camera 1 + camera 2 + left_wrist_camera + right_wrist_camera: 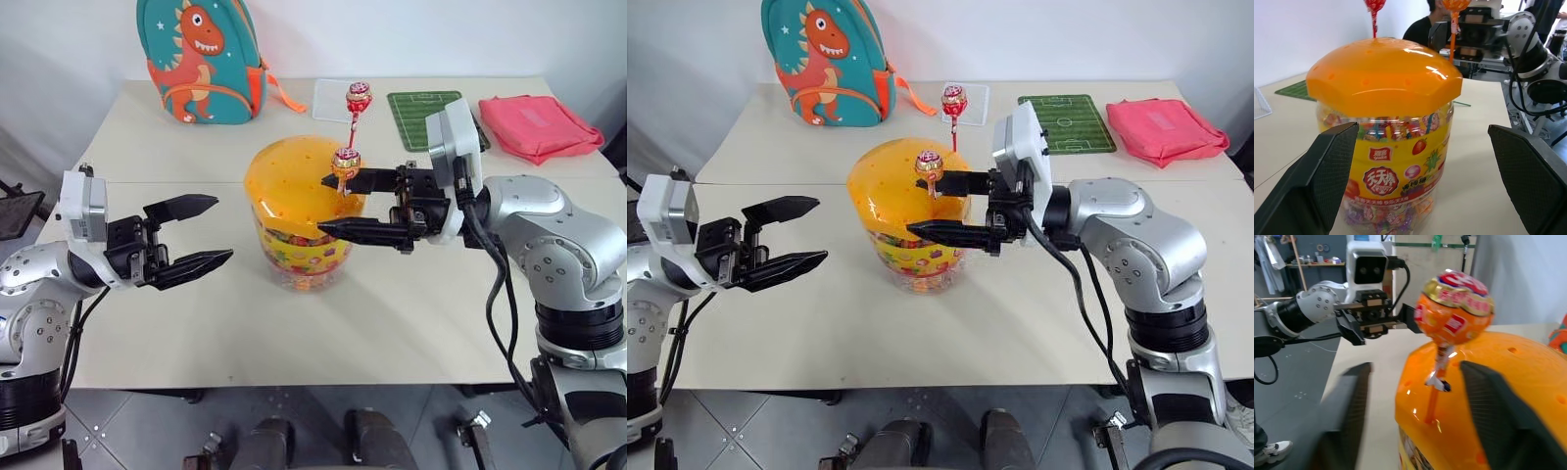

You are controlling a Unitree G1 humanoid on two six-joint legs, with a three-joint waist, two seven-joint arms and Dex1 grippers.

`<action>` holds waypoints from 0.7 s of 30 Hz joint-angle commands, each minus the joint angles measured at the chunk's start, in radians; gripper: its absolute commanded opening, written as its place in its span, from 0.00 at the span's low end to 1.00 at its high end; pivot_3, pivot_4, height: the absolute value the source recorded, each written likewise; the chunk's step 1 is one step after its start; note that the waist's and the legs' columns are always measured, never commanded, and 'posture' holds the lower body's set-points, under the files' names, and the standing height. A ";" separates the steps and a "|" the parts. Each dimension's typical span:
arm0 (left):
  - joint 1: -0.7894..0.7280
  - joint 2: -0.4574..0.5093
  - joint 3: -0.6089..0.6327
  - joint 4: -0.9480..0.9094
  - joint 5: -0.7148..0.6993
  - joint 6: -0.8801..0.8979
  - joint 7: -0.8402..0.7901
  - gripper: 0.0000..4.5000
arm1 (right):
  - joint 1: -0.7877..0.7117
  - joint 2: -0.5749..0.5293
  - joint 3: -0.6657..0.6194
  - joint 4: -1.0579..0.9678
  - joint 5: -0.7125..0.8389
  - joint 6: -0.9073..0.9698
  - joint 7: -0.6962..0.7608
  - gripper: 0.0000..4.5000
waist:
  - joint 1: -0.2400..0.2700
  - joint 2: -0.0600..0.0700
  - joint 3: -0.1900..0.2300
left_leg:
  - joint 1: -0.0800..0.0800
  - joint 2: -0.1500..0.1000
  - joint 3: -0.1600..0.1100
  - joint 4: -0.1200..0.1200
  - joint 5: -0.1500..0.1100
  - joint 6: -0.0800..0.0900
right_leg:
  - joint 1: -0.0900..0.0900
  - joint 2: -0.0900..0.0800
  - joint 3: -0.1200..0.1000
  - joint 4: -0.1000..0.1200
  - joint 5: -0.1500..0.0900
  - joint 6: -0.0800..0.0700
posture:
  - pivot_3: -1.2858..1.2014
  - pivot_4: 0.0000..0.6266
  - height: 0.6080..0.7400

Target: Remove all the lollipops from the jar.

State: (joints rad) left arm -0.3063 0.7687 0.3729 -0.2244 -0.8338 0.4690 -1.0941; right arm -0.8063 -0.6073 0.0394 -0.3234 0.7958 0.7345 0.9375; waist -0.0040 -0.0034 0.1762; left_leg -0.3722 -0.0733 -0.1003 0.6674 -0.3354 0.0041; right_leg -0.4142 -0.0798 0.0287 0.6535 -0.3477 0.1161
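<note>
Fingers of right gripper straddle orange-stick lollipop, unclosed; left gripper gapes.

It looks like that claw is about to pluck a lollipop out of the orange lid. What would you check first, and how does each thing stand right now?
1. Right claw lined up with the orange-stick lollipop: ok, its stick stands between the fingers.
2. Fingers closed on the stick: not ok, a gap shows on both sides.
3. Jar upright on the table: ok.
4. Left claw steadying the jar: not ok, it is open and apart from the jar.
5. Other lollipop clear of the right claw: ok, it stands behind it.
6. Stick loose enough to pull free: cannot tell.
</note>
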 commanded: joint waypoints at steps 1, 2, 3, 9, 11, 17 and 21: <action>-0.004 0.005 0.012 -0.034 -0.020 0.000 0.004 1.00 | -0.016 0.015 -0.030 0.006 -0.008 -0.031 -0.004 0.32 | -0.001 0.000 0.000 | 0.000 0.000 0.000 0.000 0.000 0.000 | 0.000 0.000 0.000 0.000 0.000 0.000 | 0.52 0.24 1.00; -0.006 0.004 0.011 -0.035 -0.021 0.001 0.005 1.00 | -0.016 0.017 -0.033 0.011 -0.009 -0.034 -0.003 0.25 | -0.001 0.000 0.000 | 0.000 0.000 0.000 0.000 0.000 0.000 | 0.000 0.000 0.000 0.000 0.000 0.000 | 0.52 0.24 1.00; -0.007 0.003 0.009 -0.037 -0.021 0.002 0.006 1.00 | -0.017 0.020 -0.038 0.017 -0.010 -0.039 -0.001 0.18 | -0.001 0.000 0.000 | 0.000 0.000 0.000 0.000 0.000 0.000 | 0.000 0.000 0.000 0.000 0.000 0.000 | 0.52 0.24 1.00; -0.025 -0.001 -0.005 -0.032 -0.024 0.004 -0.002 1.00 | -0.062 0.081 -0.183 0.059 0.130 -0.077 -0.002 0.01 | -0.001 0.000 0.000 | 0.000 0.000 0.000 0.000 0.000 0.000 | 0.000 0.000 0.000 0.000 0.000 0.000 | 0.52 0.24 1.00; -0.027 -0.006 -0.012 -0.031 -0.022 0.001 -0.006 1.00 | -0.082 0.082 -0.223 0.073 0.168 -0.050 -0.031 0.01 | -0.001 0.000 0.000 | 0.000 0.000 0.000 0.000 0.000 0.000 | 0.000 0.000 0.000 0.000 0.000 0.000 | 0.52 0.24 1.00; -0.042 -0.027 -0.063 -0.056 0.028 -0.063 -0.027 1.00 | -0.040 -0.280 -0.297 0.231 0.069 0.146 -0.087 0.01 | 0.018 0.000 0.000 | -0.001 -0.001 -0.002 0.000 0.000 0.001 | 0.001 -0.002 -0.001 0.000 0.000 0.000 | 0.52 0.24 1.00; -0.013 -0.015 -0.088 -0.085 0.049 -0.079 -0.058 1.00 | 0.033 -0.525 -0.198 0.384 -0.131 0.195 -0.099 0.01 | 0.024 0.000 0.000 | -0.001 -0.001 0.001 -0.001 -0.001 0.002 | 0.000 -0.002 0.000 -0.002 0.000 0.000 | 0.52 0.24 1.00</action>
State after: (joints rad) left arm -0.3217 0.7433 0.2917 -0.2683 -0.7918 0.4112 -1.1372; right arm -0.7669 -1.0908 -0.1650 0.0239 0.7241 0.9019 0.8488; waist 0.0201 -0.0038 0.1763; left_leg -0.3736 -0.0746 -0.0987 0.6654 -0.3367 0.0066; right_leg -0.4142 -0.0813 0.0293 0.6508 -0.3474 0.1157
